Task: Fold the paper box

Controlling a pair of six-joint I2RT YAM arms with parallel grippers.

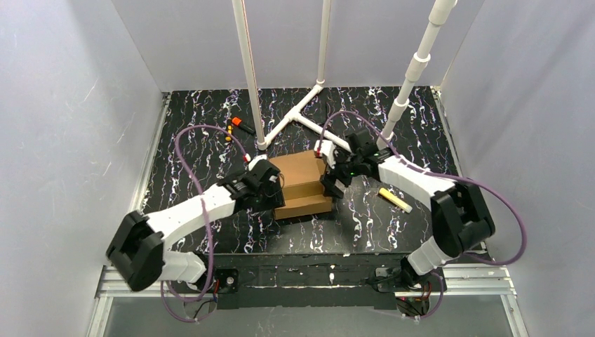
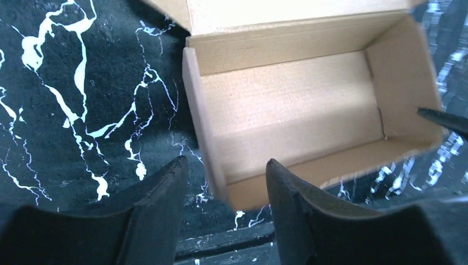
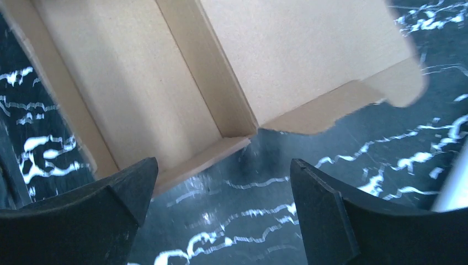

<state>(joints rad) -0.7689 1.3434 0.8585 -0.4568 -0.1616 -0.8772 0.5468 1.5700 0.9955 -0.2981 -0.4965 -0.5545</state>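
1. While the box (image 1: 302, 184) sits open-topped on the table (image 1: 196, 119), the left gripper (image 2: 225, 163) holds its jaws apart, with the box's near corner in the gap, seemingly untouched by either finger.
2. The right gripper (image 3: 223, 163) has its jaws spread wide, with another box corner just ahead of the gap.

- The paper box (image 1: 303, 184) is plain brown.
- The worktop (image 1: 393, 232) is black with white marble veins.
- The marker (image 1: 395, 200) is yellow.
- The cables (image 1: 178, 144) are purple.
- The pipes (image 1: 249, 70) are white.
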